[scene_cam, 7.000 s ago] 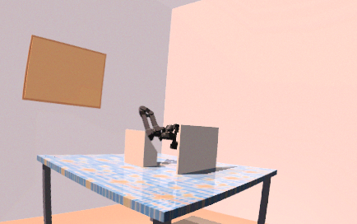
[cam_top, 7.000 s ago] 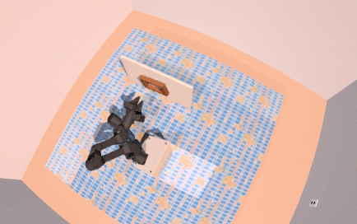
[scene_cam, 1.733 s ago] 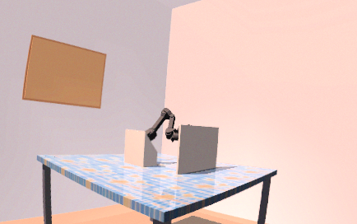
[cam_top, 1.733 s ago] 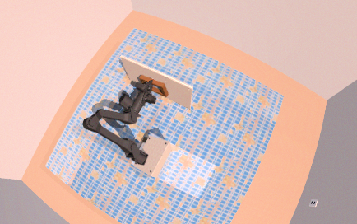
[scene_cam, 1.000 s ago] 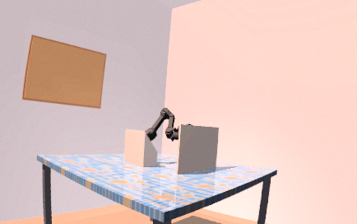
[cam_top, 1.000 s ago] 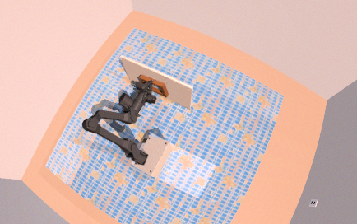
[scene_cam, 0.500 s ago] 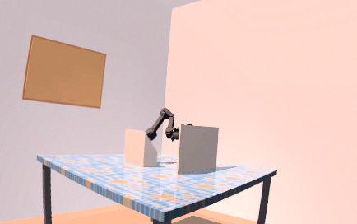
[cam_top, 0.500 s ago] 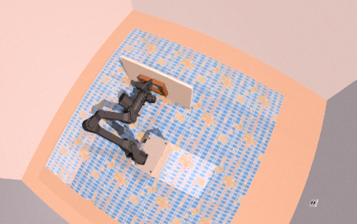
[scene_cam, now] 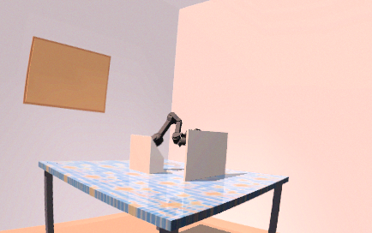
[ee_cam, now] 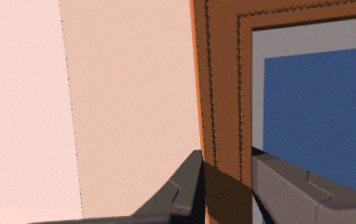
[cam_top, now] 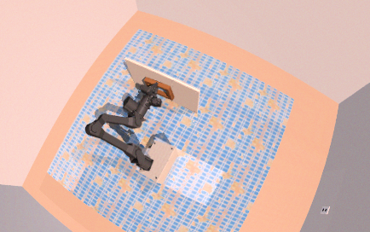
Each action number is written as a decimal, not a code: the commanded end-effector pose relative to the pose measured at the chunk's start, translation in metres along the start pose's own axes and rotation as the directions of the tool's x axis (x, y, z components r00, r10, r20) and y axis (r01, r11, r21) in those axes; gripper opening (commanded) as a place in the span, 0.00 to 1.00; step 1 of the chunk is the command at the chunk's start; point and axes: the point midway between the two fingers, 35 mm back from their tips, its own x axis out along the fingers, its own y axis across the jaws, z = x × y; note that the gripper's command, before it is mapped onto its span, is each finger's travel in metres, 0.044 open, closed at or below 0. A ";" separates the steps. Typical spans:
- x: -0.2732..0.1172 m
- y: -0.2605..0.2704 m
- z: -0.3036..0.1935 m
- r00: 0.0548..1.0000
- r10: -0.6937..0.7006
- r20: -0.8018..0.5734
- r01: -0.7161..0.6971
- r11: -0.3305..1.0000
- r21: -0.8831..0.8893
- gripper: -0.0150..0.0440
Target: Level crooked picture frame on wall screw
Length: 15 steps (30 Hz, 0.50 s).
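The brown picture frame point(cam_top: 171, 94) point(ee_cam: 226, 75), with a grey mat and blue picture inside, is in front of the upright beige wall panel point(cam_top: 187, 96) point(scene_cam: 207, 156) point(ee_cam: 130, 100). My gripper point(cam_top: 148, 86) point(ee_cam: 222, 156) is shut on the frame's left side bar, one finger outside it and one over the inner edge. In the wrist view the frame's upper bar slopes up to the right, and its left edge and the panel's edge both lean a little. The screw and the notched strip are hidden behind the frame. In the exterior view the panel hides the frame and the fingers.
The arm point(cam_top: 112, 136) point(scene_cam: 165, 126) reaches from its base beside a beige block point(cam_top: 158, 159) point(scene_cam: 141, 154) to the panel. All stand on the blue patterned table point(cam_top: 239, 128) point(scene_cam: 107, 184). A brown board point(scene_cam: 66, 74) hangs on the room wall.
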 end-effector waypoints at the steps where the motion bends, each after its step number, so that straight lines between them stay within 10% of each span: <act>1: 0.000 0.001 0.001 1.000 0.006 0.003 -0.006 1.000 -0.001 0.25; 15: 0.000 0.001 0.004 1.000 0.006 0.004 -0.006 1.000 -0.002 0.25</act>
